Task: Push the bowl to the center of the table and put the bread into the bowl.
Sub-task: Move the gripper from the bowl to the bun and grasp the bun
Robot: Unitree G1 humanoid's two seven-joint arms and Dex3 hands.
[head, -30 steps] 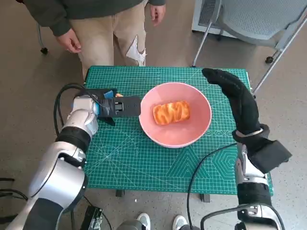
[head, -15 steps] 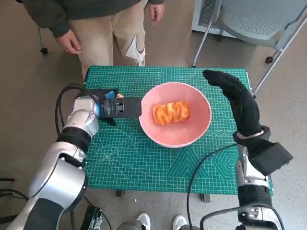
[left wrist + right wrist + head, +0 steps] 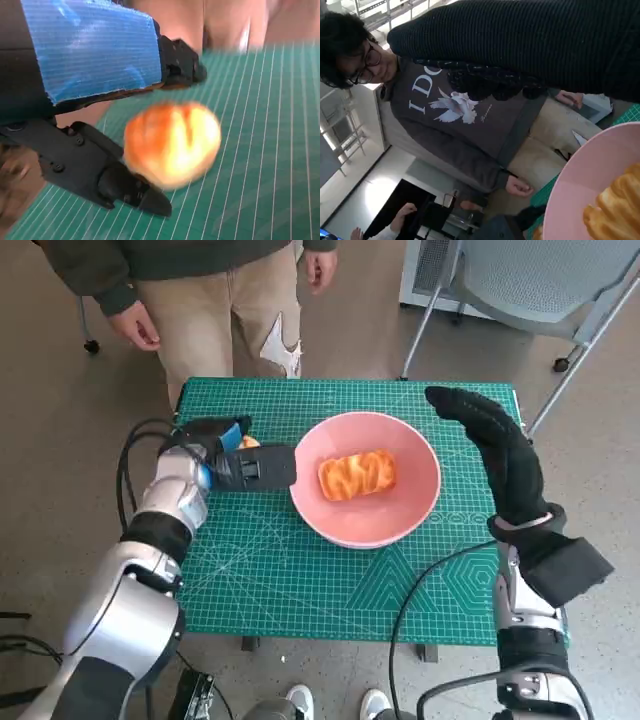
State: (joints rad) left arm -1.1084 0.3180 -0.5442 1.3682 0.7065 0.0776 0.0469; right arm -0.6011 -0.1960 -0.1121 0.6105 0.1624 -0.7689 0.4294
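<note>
bowl (image 3: 366,478): pink, round, upright on the green mat, near the middle of the table and a little toward 3 o'clock; part of its rim also shows in the right wrist view (image 3: 580,175).
bread in bowl (image 3: 357,474): golden-orange oblong with pale swirls, lying flat on the bowl's floor, long side running 9 to 3 o'clock.
second bread (image 3: 171,144): rounded, orange, blurred, on the mat just off the bowl's 9 o'clock rim.
</note>
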